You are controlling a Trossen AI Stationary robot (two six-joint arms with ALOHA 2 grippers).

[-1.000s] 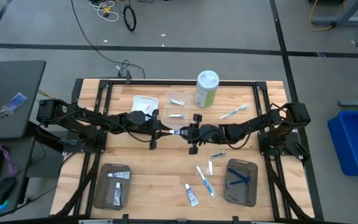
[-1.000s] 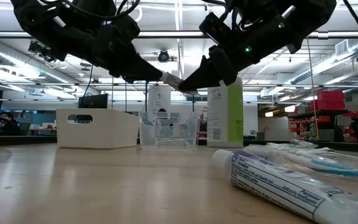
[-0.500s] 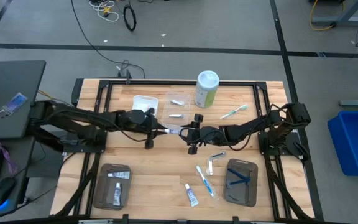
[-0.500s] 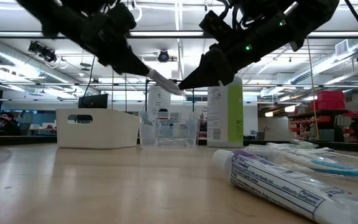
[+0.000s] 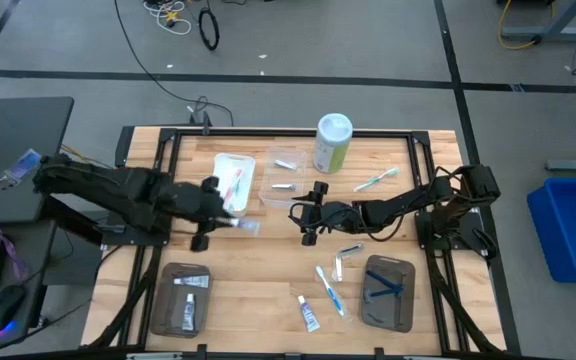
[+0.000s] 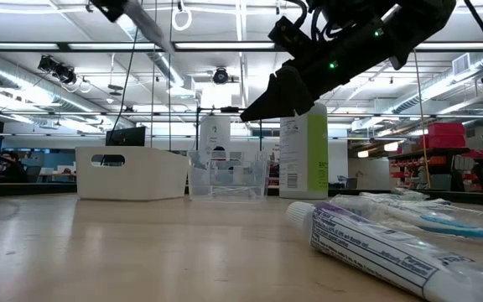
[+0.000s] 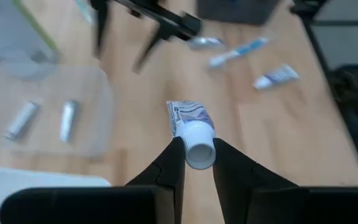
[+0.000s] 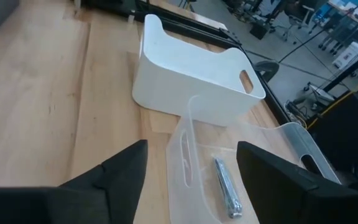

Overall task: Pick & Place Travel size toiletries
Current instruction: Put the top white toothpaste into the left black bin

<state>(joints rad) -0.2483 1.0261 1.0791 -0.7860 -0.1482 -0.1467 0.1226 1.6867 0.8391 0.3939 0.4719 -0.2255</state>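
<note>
we are watching the left hand (image 7: 197,163) gripping a small white toothpaste tube with a white cap (image 7: 190,131) between its dark fingers, holding it in the air above the wooden bench (image 5: 258,290), just beside the white plastic bin (image 5: 234,172) at the bench's left-centre. the right hand (image 5: 296,211) is hanging over the middle of the bench with its fingers spread wide and nothing between them, facing the clear plastic tray (image 8: 253,155) that is holding two small silvery nail clippers.
</note>
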